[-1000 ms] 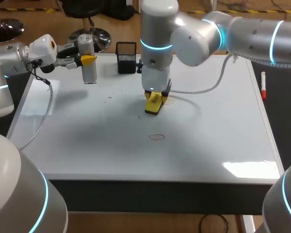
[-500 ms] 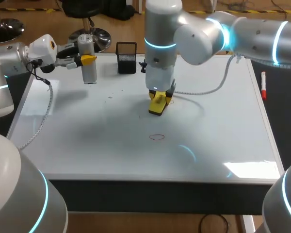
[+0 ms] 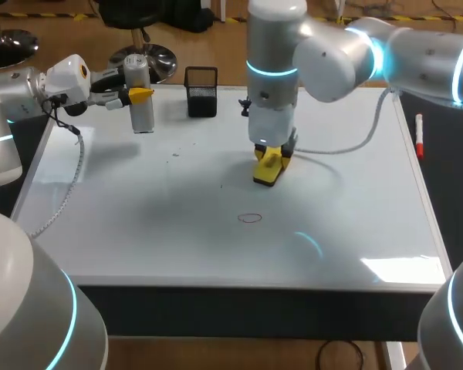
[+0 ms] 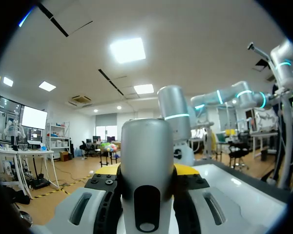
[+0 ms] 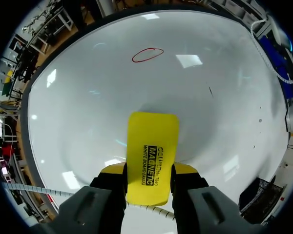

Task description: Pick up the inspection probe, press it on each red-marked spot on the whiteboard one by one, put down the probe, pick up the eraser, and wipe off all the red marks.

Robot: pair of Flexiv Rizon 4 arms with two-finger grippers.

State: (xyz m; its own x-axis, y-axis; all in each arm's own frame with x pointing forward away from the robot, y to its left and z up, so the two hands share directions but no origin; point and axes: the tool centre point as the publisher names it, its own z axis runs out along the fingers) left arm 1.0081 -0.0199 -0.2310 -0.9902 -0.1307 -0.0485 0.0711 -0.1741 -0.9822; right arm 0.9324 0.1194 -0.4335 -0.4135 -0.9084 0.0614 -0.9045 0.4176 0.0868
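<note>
The grey-white inspection probe point(image 3: 141, 101) hangs upright over the whiteboard's point(image 3: 139, 223) far left corner, with my left gripper point(image 3: 137, 95) shut on it. In the left wrist view the probe point(image 4: 146, 161) fills the gap between the yellow tips of that gripper point(image 4: 147, 171). My right gripper point(image 3: 272, 156) stands near the board's middle, shut on the yellow eraser point(image 3: 267, 169), whose lower end rests on the board. The right wrist view shows the eraser point(image 5: 152, 156) clamped between the fingers of the gripper point(image 5: 149, 170). A red ring mark point(image 3: 249, 218) lies nearer the front, ahead of the eraser point(image 5: 147, 54).
A black mesh pen holder point(image 3: 201, 91) stands at the board's back edge. A red-capped marker point(image 3: 420, 136) lies off the board's right edge. Small dark specks point(image 3: 175, 154) dot the board left of centre. The right arm's cable point(image 3: 347, 139) droops over the board.
My right arm has slid the eraser to the right across the board. The faint red mark beside the eraser one second ago no longer shows. The left arm has not moved.
</note>
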